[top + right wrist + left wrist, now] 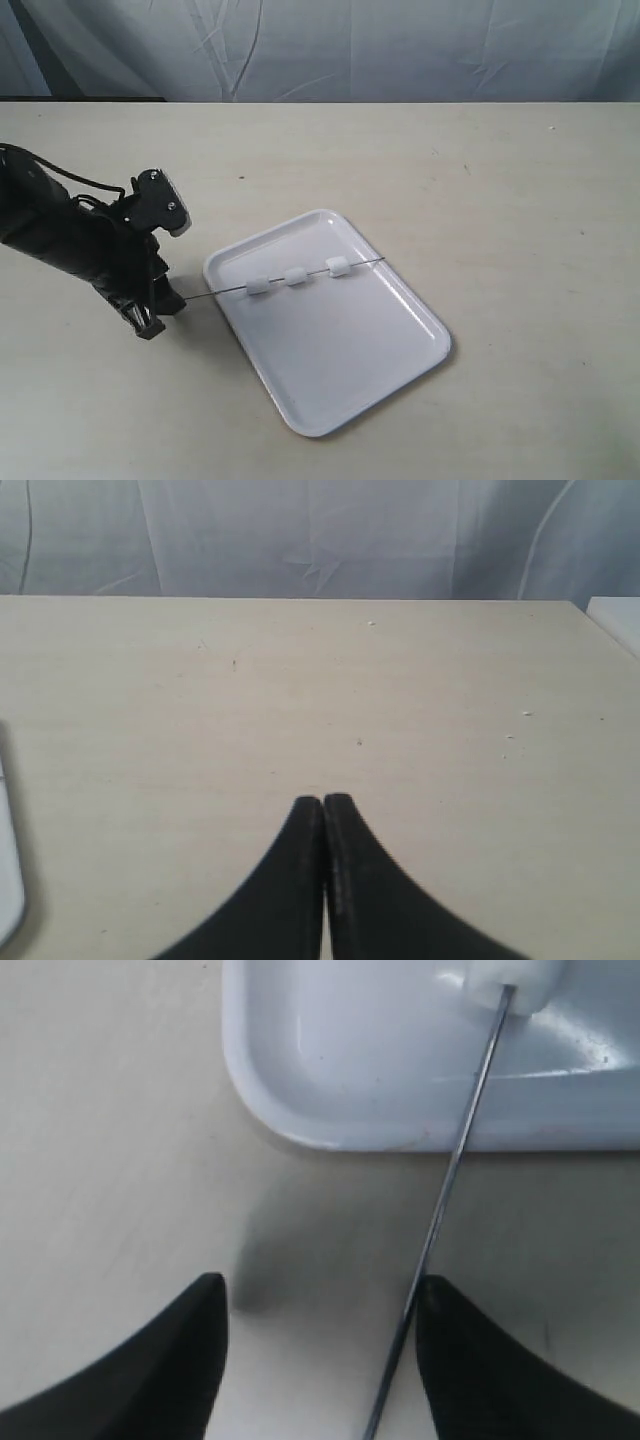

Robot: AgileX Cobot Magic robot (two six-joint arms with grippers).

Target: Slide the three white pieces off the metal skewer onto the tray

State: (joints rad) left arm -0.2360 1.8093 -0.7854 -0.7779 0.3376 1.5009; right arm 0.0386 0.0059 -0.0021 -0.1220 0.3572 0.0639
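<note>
1. Evidently nothing is slid off yet: all three pieces [297, 278] are seen threaded on the skewer [440, 1210], over the tray [340, 350], well ahead of the jaws.
2. The left gripper [320, 1295] is partly open; the skewer's free end is found between its jaws, ungripped.
3. The right gripper [324, 805] is closed, empty, far from the skewer.

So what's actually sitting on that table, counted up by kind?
White pieces: 3, all threaded on the skewer
Metal skewer: 1
Tray: 1
Total: 5
</note>
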